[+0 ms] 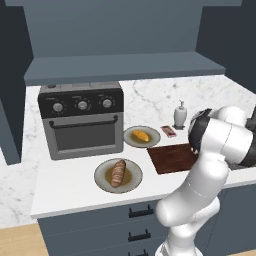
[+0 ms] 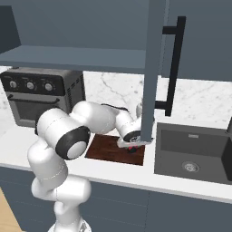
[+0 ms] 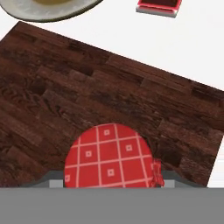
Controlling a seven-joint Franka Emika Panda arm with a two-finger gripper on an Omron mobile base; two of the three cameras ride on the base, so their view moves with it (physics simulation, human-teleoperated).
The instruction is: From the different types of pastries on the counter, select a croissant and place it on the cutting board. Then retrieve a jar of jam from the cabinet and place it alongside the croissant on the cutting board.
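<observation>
My gripper [image 3: 111,183] is shut on the jar of jam [image 3: 109,158], whose red checked lid shows between the fingertips. The jar hangs low over the near part of the dark wooden cutting board [image 3: 87,92]; I cannot tell whether it touches. From the right base, the gripper [image 2: 132,146] points down at the board [image 2: 106,147] with a bit of red jar [image 2: 133,149] under it. The yellow-orange croissant [image 1: 141,135] lies on its round plate [image 1: 131,141], left of and behind the cutting board [image 1: 170,157] on the counter [image 1: 70,185].
A brown striped loaf [image 1: 118,173] lies on a second plate. A toaster oven [image 1: 82,120] stands at the left, with a white pump bottle [image 1: 180,115] and a red packet [image 1: 168,131] behind the board. The cabinet's open door [image 2: 152,68] hangs beside my hand. A sink [image 2: 192,154] lies right.
</observation>
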